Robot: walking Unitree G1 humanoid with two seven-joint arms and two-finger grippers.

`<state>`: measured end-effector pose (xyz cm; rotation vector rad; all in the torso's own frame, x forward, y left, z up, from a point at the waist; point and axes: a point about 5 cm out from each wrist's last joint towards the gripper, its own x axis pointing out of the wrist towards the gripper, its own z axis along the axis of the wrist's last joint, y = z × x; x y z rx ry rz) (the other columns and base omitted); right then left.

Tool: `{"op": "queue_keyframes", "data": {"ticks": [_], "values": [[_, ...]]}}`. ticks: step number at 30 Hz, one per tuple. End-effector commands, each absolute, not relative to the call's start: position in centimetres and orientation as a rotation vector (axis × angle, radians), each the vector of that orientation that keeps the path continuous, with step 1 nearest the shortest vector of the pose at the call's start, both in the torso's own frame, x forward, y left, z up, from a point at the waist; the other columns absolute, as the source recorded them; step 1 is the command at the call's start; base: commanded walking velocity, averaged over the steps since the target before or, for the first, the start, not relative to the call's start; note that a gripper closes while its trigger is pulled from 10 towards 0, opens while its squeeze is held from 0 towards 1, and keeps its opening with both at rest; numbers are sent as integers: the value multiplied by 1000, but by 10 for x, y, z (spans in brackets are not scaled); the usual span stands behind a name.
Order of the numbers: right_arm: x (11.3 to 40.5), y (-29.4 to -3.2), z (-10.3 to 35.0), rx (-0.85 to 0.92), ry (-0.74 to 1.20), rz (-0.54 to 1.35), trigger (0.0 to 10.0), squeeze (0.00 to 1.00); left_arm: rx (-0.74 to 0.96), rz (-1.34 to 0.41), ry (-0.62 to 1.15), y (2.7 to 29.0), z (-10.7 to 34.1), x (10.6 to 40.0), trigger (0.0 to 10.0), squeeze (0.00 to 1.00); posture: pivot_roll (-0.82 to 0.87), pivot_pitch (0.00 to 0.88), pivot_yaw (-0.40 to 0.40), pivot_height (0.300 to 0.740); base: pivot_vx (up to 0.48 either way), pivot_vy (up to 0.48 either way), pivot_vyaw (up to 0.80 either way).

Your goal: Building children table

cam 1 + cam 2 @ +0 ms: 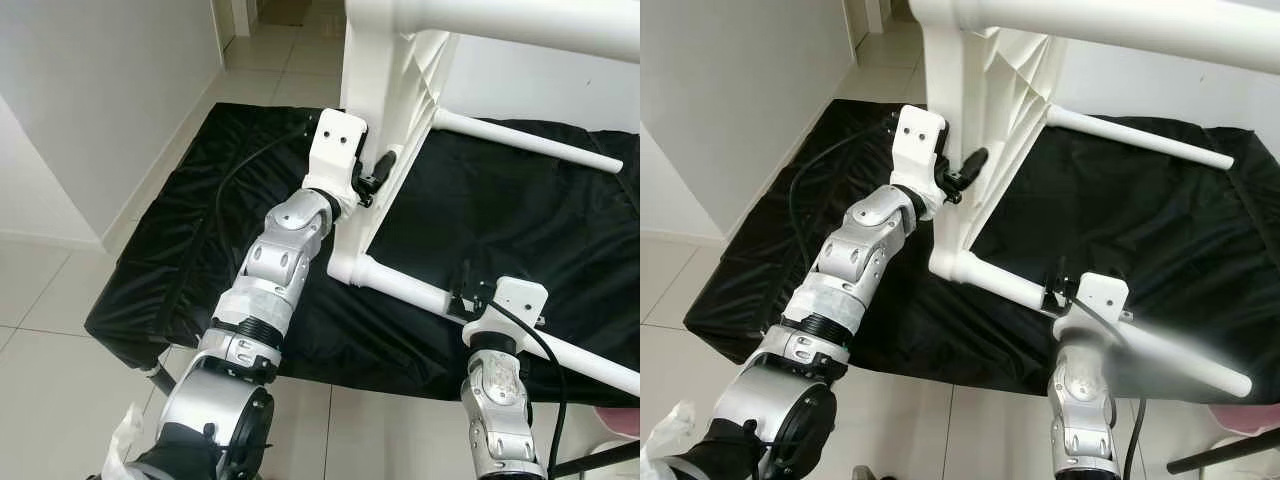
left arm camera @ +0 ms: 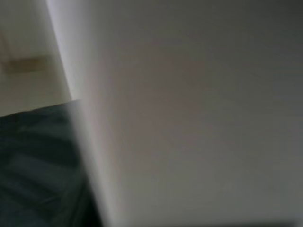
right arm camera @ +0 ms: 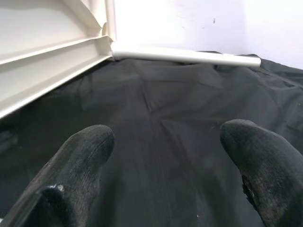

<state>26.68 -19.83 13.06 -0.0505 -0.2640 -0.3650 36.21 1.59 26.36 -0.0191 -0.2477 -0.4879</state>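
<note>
A white plastic children's table (image 1: 372,95) stands on its side on a black cloth (image 1: 190,240), its top upright and its legs pointing right. My left gripper (image 1: 378,172) is at the near edge of the table top and shut on that rim; one black finger (image 1: 384,162) lies against the ribbed underside. The left wrist view has the white panel (image 2: 199,113) blurred and very close. My right gripper (image 3: 165,156) is open just above the cloth, beside the lowest leg (image 1: 415,289), with nothing between its fingers. A far leg (image 3: 184,56) lies ahead of it.
The black cloth covers a low platform whose front edge (image 1: 300,365) is close to me. A white wall (image 1: 90,110) runs along the left, with tiled floor (image 1: 50,290) below it. A pink object (image 1: 622,420) sits at the bottom right, and crumpled white plastic (image 1: 125,435) by my left shoulder.
</note>
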Motion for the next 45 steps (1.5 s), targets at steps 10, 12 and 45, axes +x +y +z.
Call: {"op": "queue_keyframes", "data": {"ticks": [10, 12, 45], "values": [[268, -194, 127, -57, -252, -354, 10000, 0, -26, -271, -275, 56, 251, 342, 0, 0, -64, 105, 43, 740, 0, 0, 0], [270, -194, 127, -60, -250, -343, 10000, 0, -7, -241, -293, 70, 253, 335, 0, 0, -59, 104, 38, 740, 0, 0, 0], [298, -184, 130, -74, -261, -228, 10000, 0, 150, -215, -270, 112, 232, 283, 10000, 1000, 9, 100, -42, 740, 0, 0, 0]]}}
